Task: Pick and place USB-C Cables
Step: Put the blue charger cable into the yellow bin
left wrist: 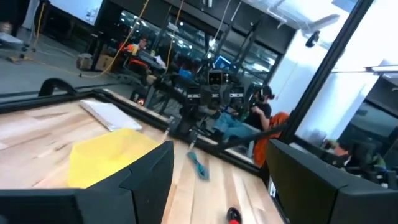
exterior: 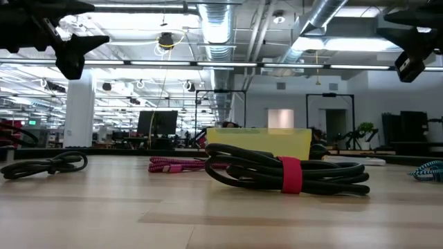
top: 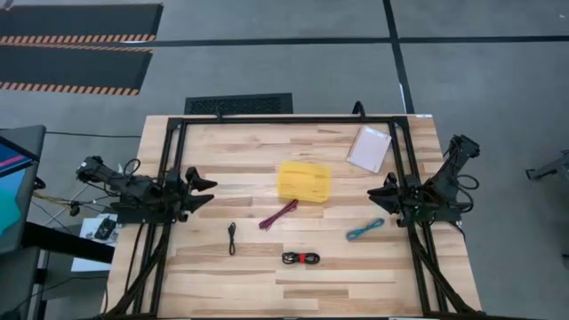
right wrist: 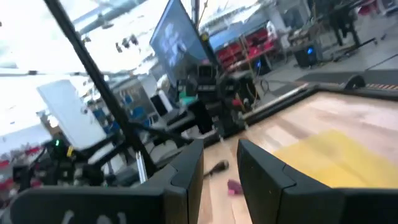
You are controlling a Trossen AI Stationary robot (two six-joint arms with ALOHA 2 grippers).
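Observation:
Four cables lie flat on the wooden table. The maroon cable [top: 278, 214] [exterior: 176, 164] is just near of the yellow tray [top: 304, 180]. The teal cable [top: 364, 229] [left wrist: 198, 163] lies toward the right. The thin black cable [top: 232, 238] [exterior: 45, 164] lies toward the left. The black bundle with a red tie [top: 301, 258] [exterior: 291, 173] is nearest the near edge. My left gripper [top: 202, 192] [left wrist: 217, 180] hovers open above the table's left side. My right gripper [top: 382, 189] [right wrist: 221, 168] hovers open above the right side, just far of the teal cable. Neither touches anything.
A flat pale packet [top: 369, 148] lies near the far right corner. A black frame [top: 284, 119] runs along the far edge and down both sides under the arms. The room's floor surrounds the table, with a monitor [top: 13, 178] off its left side.

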